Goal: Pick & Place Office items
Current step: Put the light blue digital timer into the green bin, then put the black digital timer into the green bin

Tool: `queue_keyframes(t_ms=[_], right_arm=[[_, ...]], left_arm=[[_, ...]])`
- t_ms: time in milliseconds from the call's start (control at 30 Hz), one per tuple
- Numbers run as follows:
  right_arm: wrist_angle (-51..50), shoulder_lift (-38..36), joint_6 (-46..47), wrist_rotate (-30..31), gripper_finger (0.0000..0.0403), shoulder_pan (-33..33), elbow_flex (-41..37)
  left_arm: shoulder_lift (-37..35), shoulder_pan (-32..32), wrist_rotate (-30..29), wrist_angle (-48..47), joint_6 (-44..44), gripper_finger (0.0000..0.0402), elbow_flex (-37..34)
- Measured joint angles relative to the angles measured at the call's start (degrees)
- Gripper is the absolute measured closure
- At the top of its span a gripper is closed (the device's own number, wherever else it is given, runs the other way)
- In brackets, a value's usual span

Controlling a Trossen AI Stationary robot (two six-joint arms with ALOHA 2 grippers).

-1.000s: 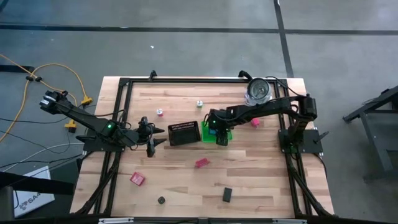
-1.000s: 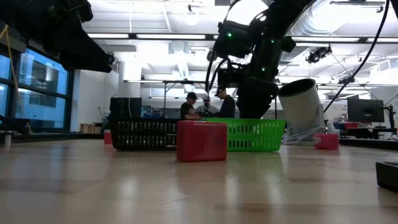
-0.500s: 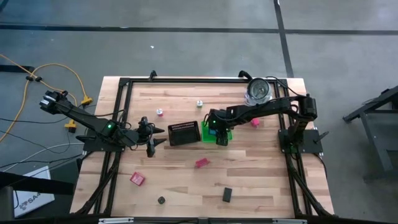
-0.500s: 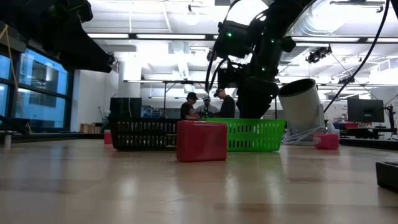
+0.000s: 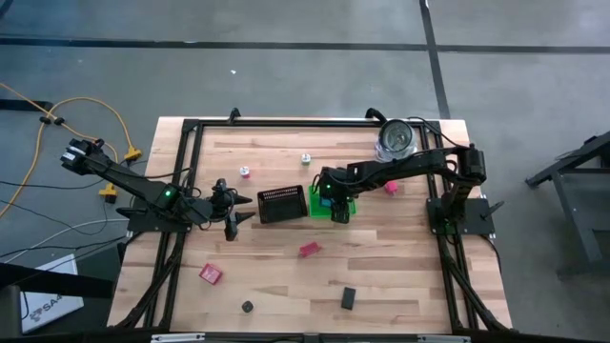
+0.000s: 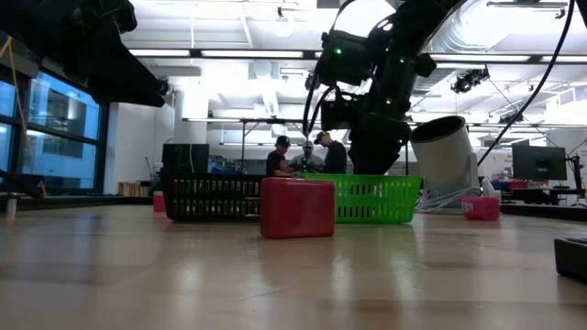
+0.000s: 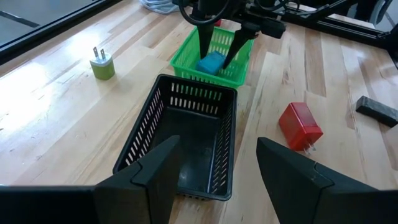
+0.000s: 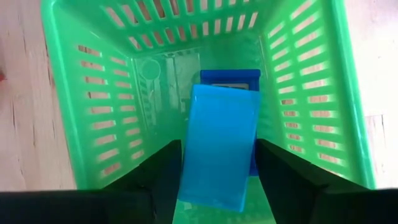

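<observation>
- A light blue rectangular block [image 8: 217,146] lies inside the green square slotted plastic bin [image 8: 93,93], leaning on a darker blue block [image 8: 229,78] beneath it; the left wrist view shows the same blue piece [image 7: 211,62] in that bin.
- The right end effector [image 7: 217,43] reaches down into the bin with its fingers [image 8: 161,177] spread on either side of the light blue block; whether they touch it I cannot tell, so it looks released rather than gripped.
- The green bin [image 5: 335,203] sits mid-desk, just beside the black mesh plastic tray [image 5: 282,204].
- The left end effector [image 5: 235,209] hovers just beside the left side of the black tray, its fingers [image 7: 155,171] parted and holding nothing.
- Other pieces on the wooden desk [image 5: 267,267]: a red block [image 5: 309,250] near the middle, a second red block [image 5: 210,274] toward the left front, a black block [image 5: 349,298] and a small black round bit [image 5: 248,307] at the front.
- A pink block [image 5: 391,188] lies near the right arm; a small pink round bit [image 5: 245,172] and a small whitish bit [image 5: 306,159] lie toward the back.
- A shiny silver round object [image 5: 395,139] stands at the back right corner.
- In the low view two people [image 6: 303,156] show far off in the room.
</observation>
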Motion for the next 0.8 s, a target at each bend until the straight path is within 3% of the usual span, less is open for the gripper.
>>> queue_keyframes(t_ms=[467,800], right_arm=[[0.2,-0.7,-0.1,0.2,0.0214,-0.1,0.0],[0.7,-6.1,-1.2,0.5,0.0214,0.0,0.0]], left_arm=[[0.0,0.0,0.0,0.0,0.0,0.0198,0.0],[0.0,0.0,0.0,0.0,0.0,0.0198,0.0]])
